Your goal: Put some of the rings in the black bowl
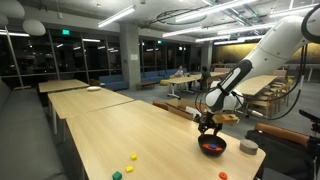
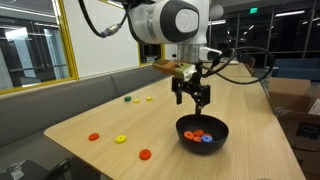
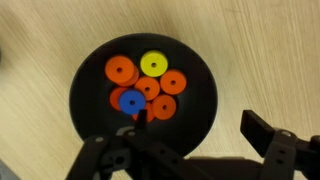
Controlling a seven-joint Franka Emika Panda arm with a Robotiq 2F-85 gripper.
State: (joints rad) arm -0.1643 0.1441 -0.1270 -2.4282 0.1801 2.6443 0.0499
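The hand (image 3: pixel 182 150) is open and empty. In the wrist view its dark fingers (image 3: pixel 265 135) stand wide apart, with nothing between them. It hangs above the edge of the black bowl (image 3: pixel 88 105), clear of the rim in both exterior views.

The bowl already holds a small cluster of rings (image 3: pixel 148 87), mostly orange, with a blue one (image 3: pixel 130 101) and a yellow one (image 3: pixel 153 64).

If more are wanted, the next move probably turns on where the loose pieces lie. None are under the hand. In an exterior view the closest are a red ring (image 2: pixel 145 154), a yellow ring (image 2: pixel 120 139) and an orange ring (image 2: pixel 93 137). These are strung out on the wooden surface (image 2: pixel 110 118), well apart from the bowl on its picture-left side. A further group (image 2: pixel 137 100) sits nearer the bench edge.

The rings are flat and round, so I judge they have no long axis to line up with. There is only one arm to reach them.

A pale grey cylinder (image 1: pixel 248 147) stands just beside the bowl.

No brand, label or writing can be read.
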